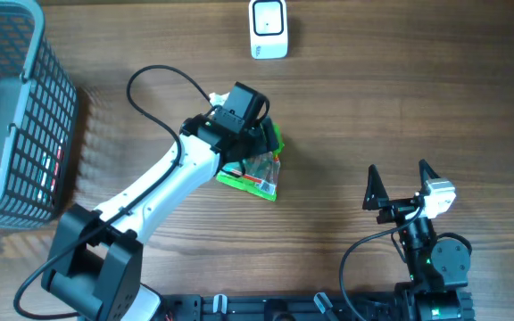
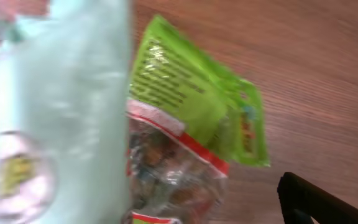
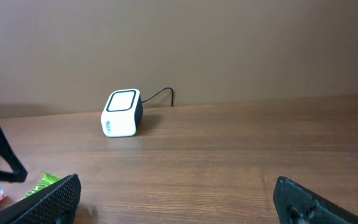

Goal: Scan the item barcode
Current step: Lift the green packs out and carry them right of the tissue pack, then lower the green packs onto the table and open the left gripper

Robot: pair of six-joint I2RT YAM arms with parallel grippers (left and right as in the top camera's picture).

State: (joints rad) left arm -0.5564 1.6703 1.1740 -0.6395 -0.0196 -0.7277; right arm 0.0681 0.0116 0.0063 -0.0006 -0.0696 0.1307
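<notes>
Pick-up step, I judged: left gripper (image 1: 261,143) stood wide with the snack packet (image 1: 255,176) beneath its fingers, and right gripper (image 1: 398,174) was wide and empty. Next the packet needed gripping and carrying to the scanner (image 1: 268,28), well beyond them.

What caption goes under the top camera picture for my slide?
Left gripper over a green snack packet, white barcode scanner beyond, grey basket alongside, right gripper open and empty.

Wooden table (image 1: 373,107), scanner (image 1: 268,28), basket (image 1: 7,116), snack packets (image 1: 259,174)
</notes>
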